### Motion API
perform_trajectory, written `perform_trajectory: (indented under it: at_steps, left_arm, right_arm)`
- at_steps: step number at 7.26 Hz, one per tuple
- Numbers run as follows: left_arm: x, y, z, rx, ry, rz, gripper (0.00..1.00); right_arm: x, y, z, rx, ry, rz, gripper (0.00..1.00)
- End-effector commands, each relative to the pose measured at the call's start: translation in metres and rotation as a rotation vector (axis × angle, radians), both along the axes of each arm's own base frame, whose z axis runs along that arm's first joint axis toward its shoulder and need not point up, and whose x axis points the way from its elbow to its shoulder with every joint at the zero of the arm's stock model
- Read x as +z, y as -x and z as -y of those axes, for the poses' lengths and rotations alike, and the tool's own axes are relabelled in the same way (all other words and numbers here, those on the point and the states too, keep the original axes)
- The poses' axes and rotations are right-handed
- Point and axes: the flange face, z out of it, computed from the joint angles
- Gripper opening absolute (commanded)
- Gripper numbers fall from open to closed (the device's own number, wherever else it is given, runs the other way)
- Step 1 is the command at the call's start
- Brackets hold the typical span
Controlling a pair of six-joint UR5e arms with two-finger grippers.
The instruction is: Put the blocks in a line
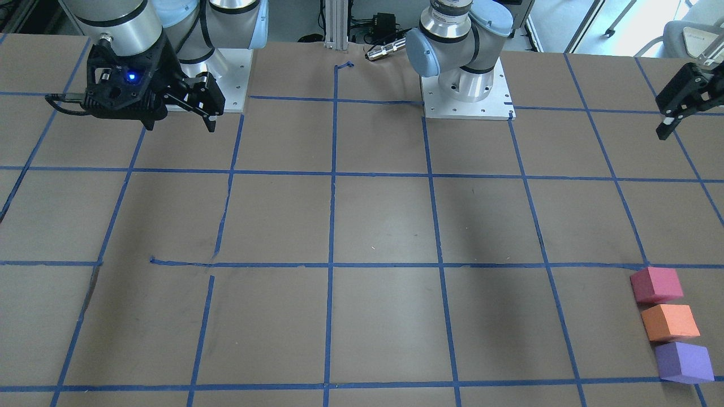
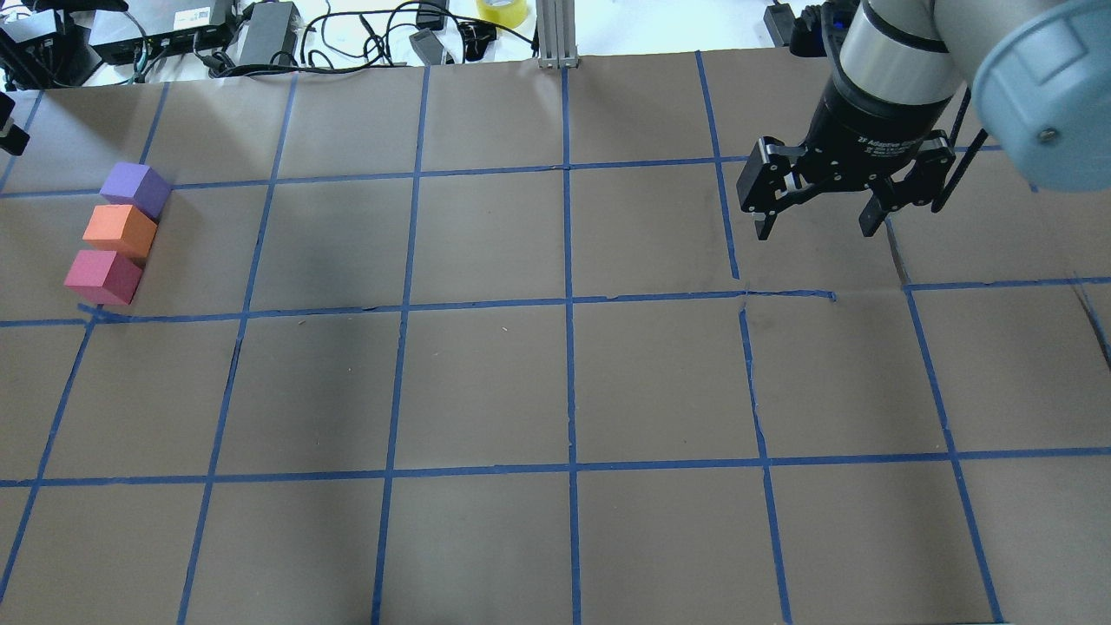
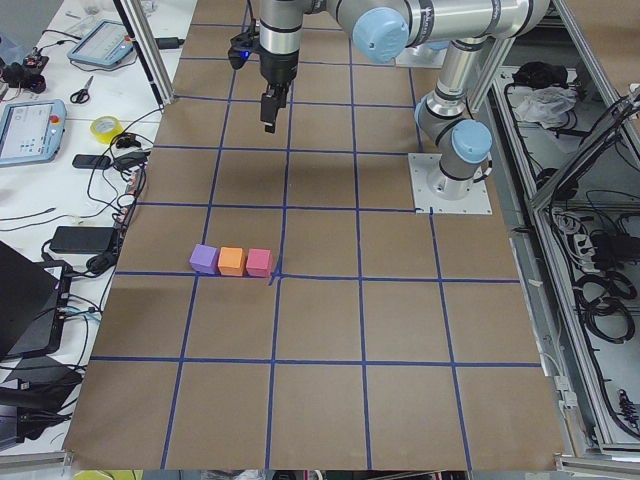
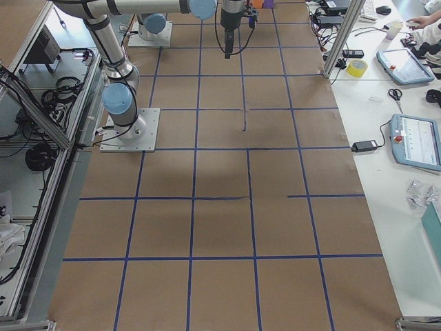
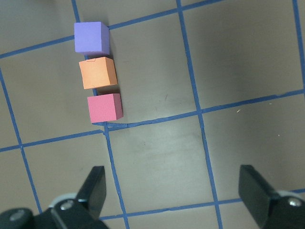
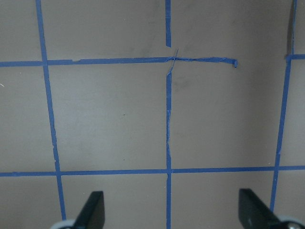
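While both arms hang above the counter, we find the three cubes lined up at its left end. We see the red-pink block nearest the robot, the orange block in the middle and the purple block farthest out, in a straight row running from near to far. Each sits just beside its neighbour. From the side they look pressed together, but the left wrist view hints at thin slits between them, so we cannot tell whether the faces truly touch. The row lies along a line of blue tape, with the red-pink block's near corner at a crossing of two lines and the purple block by the next cross line.

The left gripper hovers high on the near side of the row, looking down on it. Its fingers stand wide apart with nothing between them, well clear of all three cubes. The right gripper hangs over the right half of the counter, well apart from the row, pointing down. Its fingers too are spread wide and hold nothing. Under it the right wrist view shows brown paper crossed by tape, one line ending in a short loose stub.
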Motion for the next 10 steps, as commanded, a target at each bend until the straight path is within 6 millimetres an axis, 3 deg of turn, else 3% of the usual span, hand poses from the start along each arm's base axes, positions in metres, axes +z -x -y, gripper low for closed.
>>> perform_trajectory:
  at_steps: [1,2,3,4,6,7,8,10]
  left_arm:
    - [0.004,0.032,0.004,0.094,0.025,-0.022,1.0]
    - [0.003,0.062,0.009,0.164,0.032,-0.043,1.0]
    - [0.0,0.111,0.012,0.16,0.031,-0.052,1.0]
    - [-0.006,0.161,0.011,0.226,0.03,-0.073,1.0]
    - [-0.03,0.231,0.0,0.294,-0.009,-0.102,1.0]
    - [-0.041,0.256,-0.012,0.276,-0.01,-0.102,1.0]
    - [-0.056,0.266,-0.016,0.267,-0.012,-0.103,1.0]
    - [-0.061,0.274,-0.022,0.228,-0.015,-0.095,1.0]
  right_arm:
    - [0.0,0.0,0.0,0.0,0.0,0.0,1.0]
    - [0.0,0.0,0.0,0.002,-0.002,0.0,1.0]
    - [0.0,0.0,0.0,0.002,-0.002,0.0,1.0]
    - [0.0,-0.001,-0.001,0.003,-0.002,0.0,1.0]
    - [0.0,-0.001,-0.001,0.003,-0.002,0.0,1.0]
    - [0.0,-0.001,-0.001,0.003,-0.002,0.0,1.0]
    - [0.0,0.0,0.0,0.002,-0.002,0.0,1.0]
    - [0.0,0.001,0.0,0.012,-0.006,0.001,1.0]
